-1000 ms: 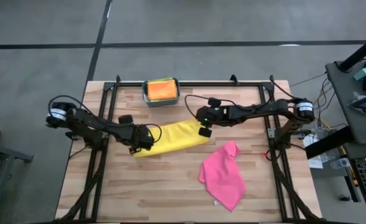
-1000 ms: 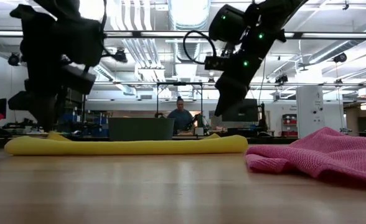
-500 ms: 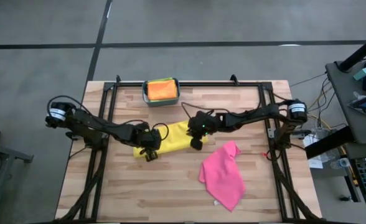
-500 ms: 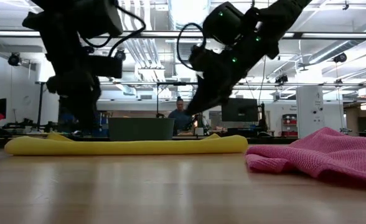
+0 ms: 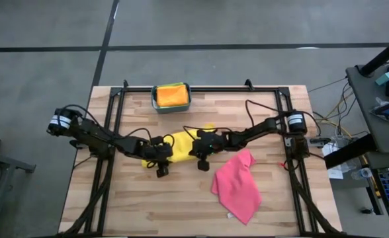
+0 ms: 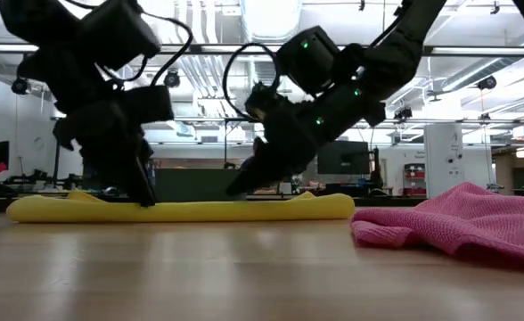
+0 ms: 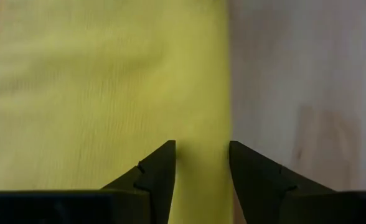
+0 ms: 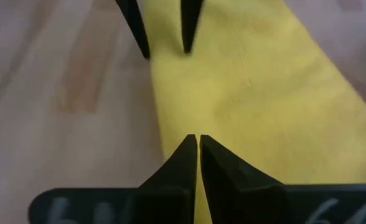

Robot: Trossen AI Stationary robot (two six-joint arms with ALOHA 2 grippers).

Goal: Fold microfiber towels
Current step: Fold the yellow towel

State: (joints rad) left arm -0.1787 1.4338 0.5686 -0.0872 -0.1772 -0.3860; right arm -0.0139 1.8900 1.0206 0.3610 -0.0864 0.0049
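Note:
A yellow microfiber towel lies in a long folded strip at the table's middle. My left gripper stands open over its left part. One finger is above the cloth and the other is at the towel's near long edge. My right gripper is shut, slanting down over the same edge farther right and pointing toward the left gripper. A pink towel lies crumpled at the near right. An orange towel sits in the teal bin. My left gripper comes slanting down, and its open fingertips reach the top of the yellow towel by its near long edge; I cannot tell whether they touch it. My right gripper's shut fingertips hang just over the towel's top; I cannot tell whether they touch it.
The teal bin stands at the table's far edge, left of centre. A black frame runs along the far edge and down both sides. Bare wood lies between the yellow towel and the near edge. In the low view, no person shows in the room behind the table.
Both grippers have sunk toward the yellow towel and tipped downward. My right gripper has travelled toward the table's left and near edges, onto the towel's right part. My left gripper has shifted a little toward the right. The towel has stayed in place.

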